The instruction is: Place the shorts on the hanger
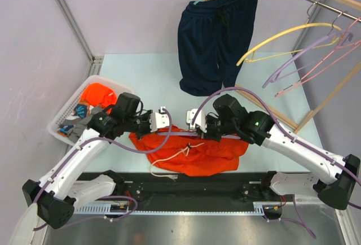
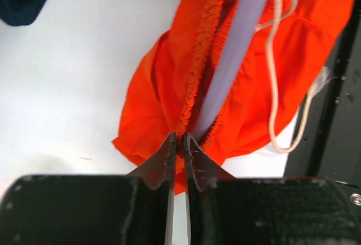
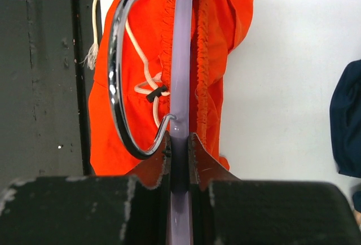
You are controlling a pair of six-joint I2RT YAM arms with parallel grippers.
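Shorts [image 1: 194,153]: soft, limp, light; best taken at the gathered waistband [image 2: 198,70], which is pinched between the tips of the left gripper [image 2: 179,142], while the hanger [image 3: 182,58] is clamped inside the right gripper [image 3: 180,143].

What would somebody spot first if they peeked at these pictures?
The bright orange shorts jump out, lying on the table near its front edge, between the two arms. A pale purple hanger runs along their waistband, with the right hand clamped on it and the left hand pinching the waistband at the other end. Behind them, navy shorts hang up high at the back.
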